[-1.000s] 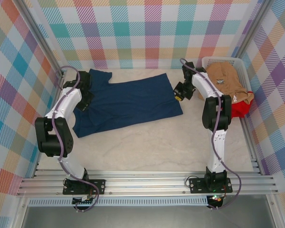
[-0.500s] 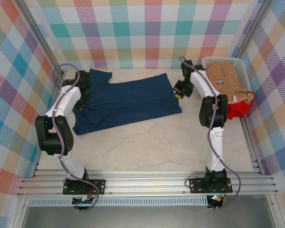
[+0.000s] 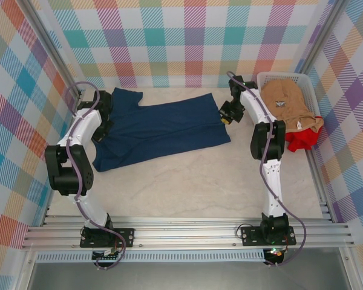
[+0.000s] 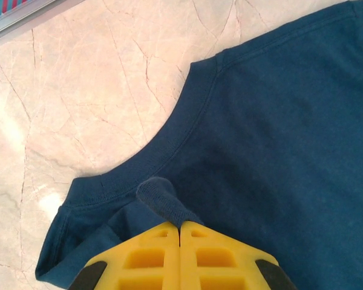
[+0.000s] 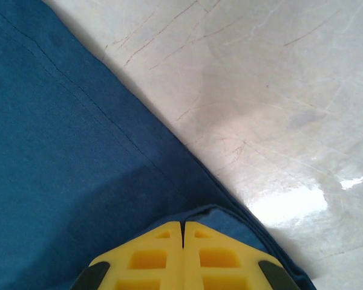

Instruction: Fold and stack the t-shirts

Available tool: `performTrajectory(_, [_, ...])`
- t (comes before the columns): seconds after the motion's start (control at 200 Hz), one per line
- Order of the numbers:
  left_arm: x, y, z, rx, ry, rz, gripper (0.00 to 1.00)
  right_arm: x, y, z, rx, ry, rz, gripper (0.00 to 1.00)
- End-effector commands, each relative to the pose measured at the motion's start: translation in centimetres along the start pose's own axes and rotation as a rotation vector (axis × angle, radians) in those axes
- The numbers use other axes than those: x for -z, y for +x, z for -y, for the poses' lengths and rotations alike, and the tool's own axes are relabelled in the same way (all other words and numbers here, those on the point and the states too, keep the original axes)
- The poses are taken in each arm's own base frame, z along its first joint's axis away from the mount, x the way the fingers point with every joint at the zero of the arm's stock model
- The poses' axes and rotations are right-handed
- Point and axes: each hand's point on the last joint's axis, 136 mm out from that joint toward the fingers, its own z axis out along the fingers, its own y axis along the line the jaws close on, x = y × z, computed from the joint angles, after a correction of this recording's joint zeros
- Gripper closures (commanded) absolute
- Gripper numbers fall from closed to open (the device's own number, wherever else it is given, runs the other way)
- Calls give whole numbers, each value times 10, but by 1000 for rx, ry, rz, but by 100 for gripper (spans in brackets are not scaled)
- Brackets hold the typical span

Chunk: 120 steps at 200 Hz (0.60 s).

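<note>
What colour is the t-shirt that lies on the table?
The t-shirt is navy blue, clearest in the top external view.

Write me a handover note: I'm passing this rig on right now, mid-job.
Left claw: shut, pinching the navy t-shirt by its folded-over sleeve side, beside the collar. Right claw: shut on that shirt's hem edge.
The navy t-shirt is on the table, its near side being folded over its middle. Tan t-shirt is in the white basket, red t-shirt spilling out at its near end.
Done: navy shirt laid out.
Left: the rest of the folding, and the stack.
</note>
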Motion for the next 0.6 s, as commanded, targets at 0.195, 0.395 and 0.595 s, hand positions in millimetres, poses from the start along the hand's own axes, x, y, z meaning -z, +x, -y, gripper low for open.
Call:
performTrajectory(0.195, [-10, -15, 2, 13, -18, 26, 100, -3, -2, -6, 0, -29, -29, 100])
performTrajectory(0.395, [-20, -19, 15, 1, 7, 15, 100, -8, -7, -17, 14, -81, -38, 100])
performTrajectory(0.595, [-36, -22, 34, -12, 64, -27, 97, -13, -14, -27, 38, -161, -44, 90])
